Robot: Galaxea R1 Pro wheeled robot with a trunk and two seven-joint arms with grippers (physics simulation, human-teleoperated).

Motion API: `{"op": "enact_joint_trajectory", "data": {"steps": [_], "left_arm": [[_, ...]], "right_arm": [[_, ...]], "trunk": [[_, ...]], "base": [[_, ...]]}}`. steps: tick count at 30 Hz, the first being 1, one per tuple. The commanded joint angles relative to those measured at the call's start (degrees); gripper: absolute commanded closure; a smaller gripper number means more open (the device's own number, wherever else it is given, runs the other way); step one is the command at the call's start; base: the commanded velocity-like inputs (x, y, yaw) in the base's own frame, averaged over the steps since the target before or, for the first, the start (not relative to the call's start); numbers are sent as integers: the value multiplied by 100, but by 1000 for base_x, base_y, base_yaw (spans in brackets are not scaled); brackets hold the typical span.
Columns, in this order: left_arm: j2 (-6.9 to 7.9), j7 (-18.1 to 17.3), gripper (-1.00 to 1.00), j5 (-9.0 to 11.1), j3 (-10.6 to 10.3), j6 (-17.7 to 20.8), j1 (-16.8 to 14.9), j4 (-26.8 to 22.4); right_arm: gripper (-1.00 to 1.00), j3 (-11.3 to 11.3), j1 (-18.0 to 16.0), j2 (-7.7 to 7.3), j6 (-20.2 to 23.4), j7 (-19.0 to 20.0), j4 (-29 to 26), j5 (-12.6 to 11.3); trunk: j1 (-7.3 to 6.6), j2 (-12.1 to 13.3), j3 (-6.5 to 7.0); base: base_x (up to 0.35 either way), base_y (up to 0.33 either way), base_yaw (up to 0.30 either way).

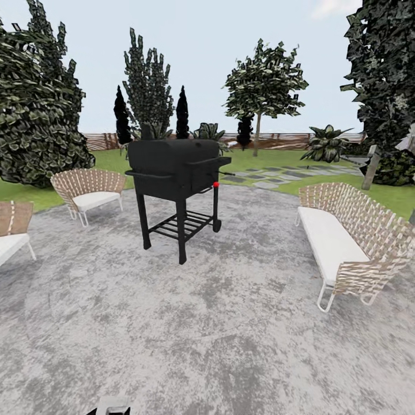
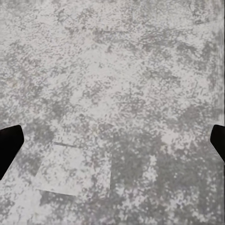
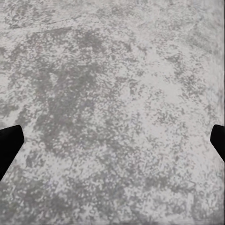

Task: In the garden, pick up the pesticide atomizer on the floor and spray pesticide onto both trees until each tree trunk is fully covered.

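Robot on grey mottled patio [image 1: 219, 346], transit step. Black barbecue grill [image 1: 176, 173] dead ahead; white-cushioned wicker sofa [image 1: 346, 242] right of grill. Pesticide atomizer unseen; lawn [image 1: 323, 181] with stepping slabs [image 1: 276, 173] beyond grill. Left end effector [image 2: 112, 140] and right end effector [image 3: 112, 140] spread wide, empty. Judgement: skirt grill between it and sofa, head scanning grass.

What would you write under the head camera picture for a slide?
Black barbecue grill on a grey mottled patio, flanked by wicker sofa and chair, garden lawn beyond.

My left gripper [image 2: 112, 145] and right gripper [image 3: 112, 145] both hang spread wide, fingers holding nothing, 2 black fingertips [image 2: 8, 145] showing per wrist view
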Motion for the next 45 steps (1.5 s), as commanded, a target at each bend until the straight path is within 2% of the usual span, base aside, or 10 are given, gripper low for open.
{"op": "enact_joint_trajectory", "data": {"steps": [1, 20, 30, 33, 35, 45], "left_arm": [[5, 0, -100, 7, 3, -18, -2, 1], [19, 73, -100, 9, 3, -19, -2, 25], [19, 81, -100, 9, 12, -11, -2, 26], [19, 83, -100, 3, 157, -10, -2, 26], [16, 77, -100, -4, 299, -17, -2, 26], [2, 75, -100, -9, 354, -19, -1, 27]], "right_arm": [[-100, -1, -5, 1, -18, -2, 5, -2], [-100, 0, -5, 5, -17, -3, 5, 0], [-100, 32, -6, 42, -17, 16, 5, 7], [-100, 33, -5, 44, -24, 23, 96, 7], [-100, 43, -5, 44, -37, 29, 371, 13], [-100, 51, -8, 45, -121, 28, 515, 17]], "trunk": [[22, -44, -24], [440, -806, -453], [659, -1207, -719], [725, -1328, -784], [769, -1408, -822], [989, -1809, -1003]], "base": [[0, 0, -300], [0, 0, -244], [0, 0, -95], [0, 0, -7], [0, 0, -2], [0, 0, 0]]}}
